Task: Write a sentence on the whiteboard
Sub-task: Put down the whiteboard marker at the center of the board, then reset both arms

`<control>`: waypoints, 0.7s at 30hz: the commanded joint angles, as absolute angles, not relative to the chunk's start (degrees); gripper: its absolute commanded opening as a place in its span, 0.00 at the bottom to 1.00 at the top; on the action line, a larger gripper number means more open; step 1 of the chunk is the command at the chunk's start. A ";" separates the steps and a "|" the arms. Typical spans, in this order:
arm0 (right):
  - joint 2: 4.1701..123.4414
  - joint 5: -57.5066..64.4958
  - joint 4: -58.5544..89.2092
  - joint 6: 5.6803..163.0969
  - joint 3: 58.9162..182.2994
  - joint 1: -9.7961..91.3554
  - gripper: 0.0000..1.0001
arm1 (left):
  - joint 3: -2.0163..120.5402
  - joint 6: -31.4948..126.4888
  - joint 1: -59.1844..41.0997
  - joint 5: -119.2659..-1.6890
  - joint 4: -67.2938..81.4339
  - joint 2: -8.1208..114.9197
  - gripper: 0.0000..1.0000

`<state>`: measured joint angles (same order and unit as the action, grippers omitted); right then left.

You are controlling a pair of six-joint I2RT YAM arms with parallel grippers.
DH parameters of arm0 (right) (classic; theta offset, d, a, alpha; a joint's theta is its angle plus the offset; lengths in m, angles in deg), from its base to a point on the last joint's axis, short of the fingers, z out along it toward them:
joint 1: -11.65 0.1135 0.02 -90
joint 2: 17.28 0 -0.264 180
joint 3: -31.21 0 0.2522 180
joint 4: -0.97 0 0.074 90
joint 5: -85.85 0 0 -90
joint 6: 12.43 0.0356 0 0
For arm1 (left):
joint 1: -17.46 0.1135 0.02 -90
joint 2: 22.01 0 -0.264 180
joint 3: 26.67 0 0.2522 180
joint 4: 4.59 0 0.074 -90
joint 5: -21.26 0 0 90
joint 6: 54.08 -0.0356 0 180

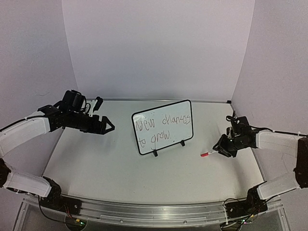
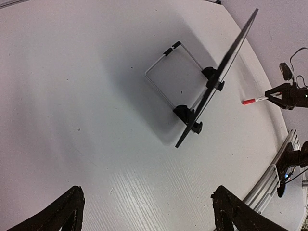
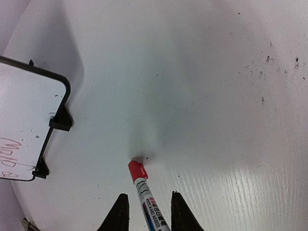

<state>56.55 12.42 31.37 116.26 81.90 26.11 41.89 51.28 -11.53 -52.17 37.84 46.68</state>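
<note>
White whiteboard (image 1: 162, 127) — between left hand (image 1: 108, 124), right hand (image 1: 220, 149), apart

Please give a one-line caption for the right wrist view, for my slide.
Slim red-capped marker between the right gripper's black fingers, small black-framed whiteboard at left.

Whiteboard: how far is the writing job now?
Done: the sentence stands in two lines on the whiteboard. In hand: the right gripper, slightly open, straddles the red-capped marker. Remaining: probably only letting the marker go; the left gripper is open and empty.

top: high, facing forward | wrists: low, looking down | shared: whiteboard (image 1: 162, 126)
</note>
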 commanded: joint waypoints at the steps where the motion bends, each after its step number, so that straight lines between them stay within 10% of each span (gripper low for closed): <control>1: 62.89 8.92 29.40 111.39 86.50 24.61 0.52 | 45.86 49.12 -8.49 -50.14 40.35 47.72 0.92; 12: 65.63 -7.12 32.01 106.07 92.44 23.52 0.98 | 45.25 49.54 0.33 -49.31 38.32 48.79 0.93; 21: 58.93 -18.05 39.01 101.54 95.68 23.32 0.98 | 49.27 52.26 5.18 -61.49 40.24 50.30 0.96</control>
